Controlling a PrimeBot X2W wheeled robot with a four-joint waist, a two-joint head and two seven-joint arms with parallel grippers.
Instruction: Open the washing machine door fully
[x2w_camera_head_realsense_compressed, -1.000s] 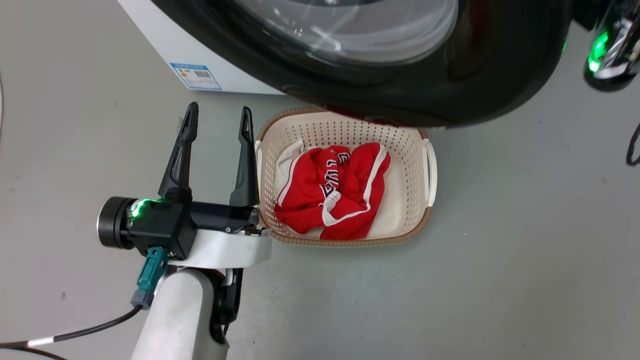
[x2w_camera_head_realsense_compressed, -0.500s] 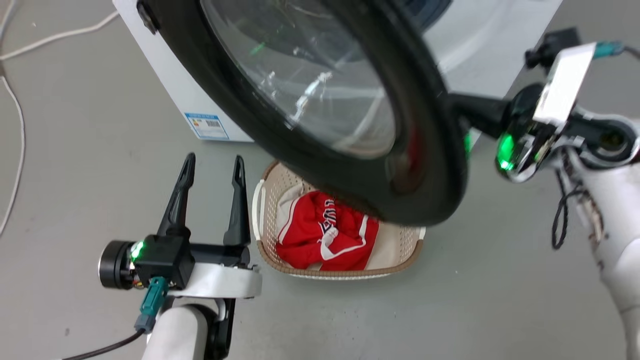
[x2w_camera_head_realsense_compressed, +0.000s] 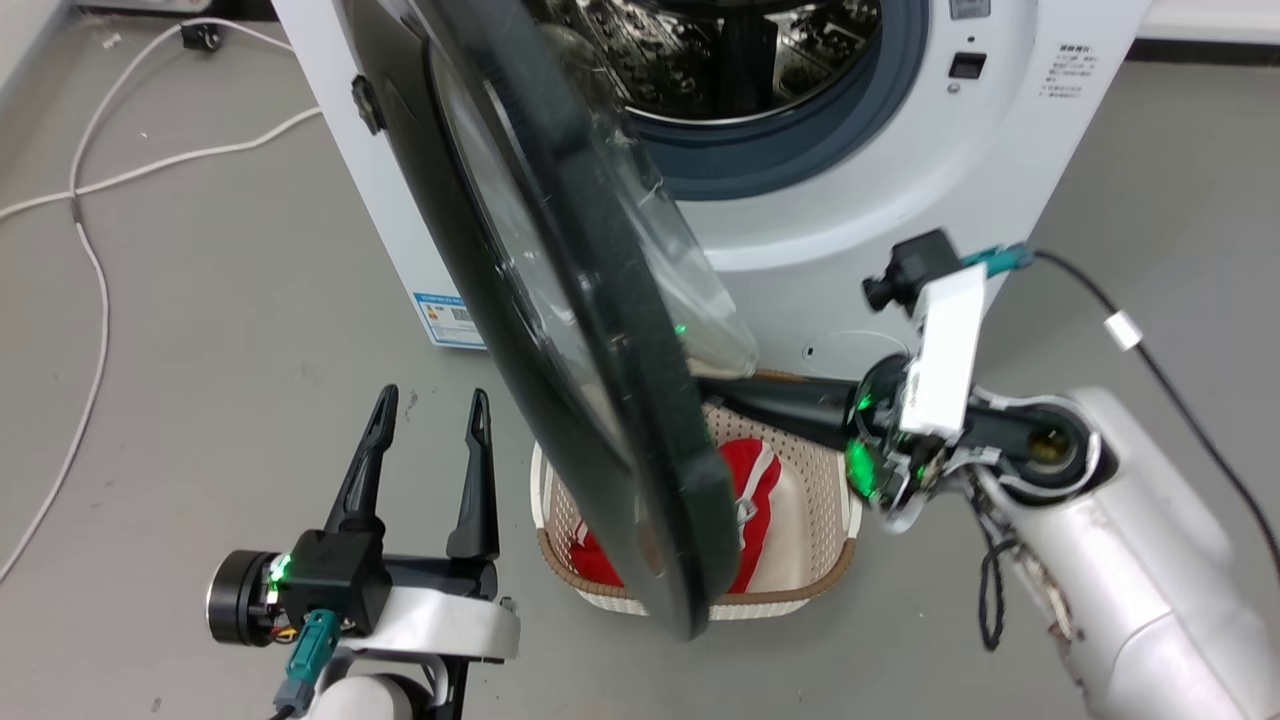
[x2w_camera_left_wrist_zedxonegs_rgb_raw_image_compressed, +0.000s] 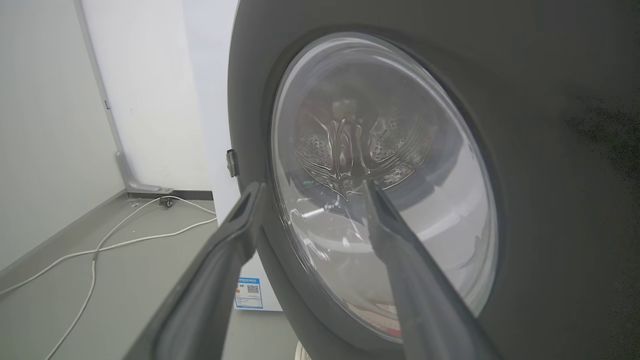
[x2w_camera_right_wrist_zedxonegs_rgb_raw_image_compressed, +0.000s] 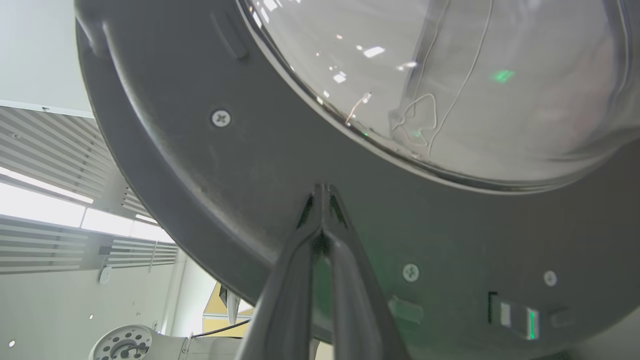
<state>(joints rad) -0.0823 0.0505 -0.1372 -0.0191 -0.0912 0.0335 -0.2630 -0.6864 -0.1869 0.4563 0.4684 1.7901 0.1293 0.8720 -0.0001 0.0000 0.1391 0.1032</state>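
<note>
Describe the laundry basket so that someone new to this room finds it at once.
Find the white front-loading washing machine with its large round glossy black door swung out. On the grey floor under that door's lower edge sits a cream perforated plastic basket with a brown woven rim. Its mark: a crumpled red garment with white trim inside.

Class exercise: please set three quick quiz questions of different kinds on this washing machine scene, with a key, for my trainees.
1. True or false: the left gripper is shut.
2. The right gripper has its shut fingertips at the washing machine door. Where on it? A its inner face, beside the glass; B its outer face; C its hinge.
3. Fill in: the basket on the floor holds a ____ garment.
Key: 1 false, its fingers stand apart; 2 A; 3 red.
</note>
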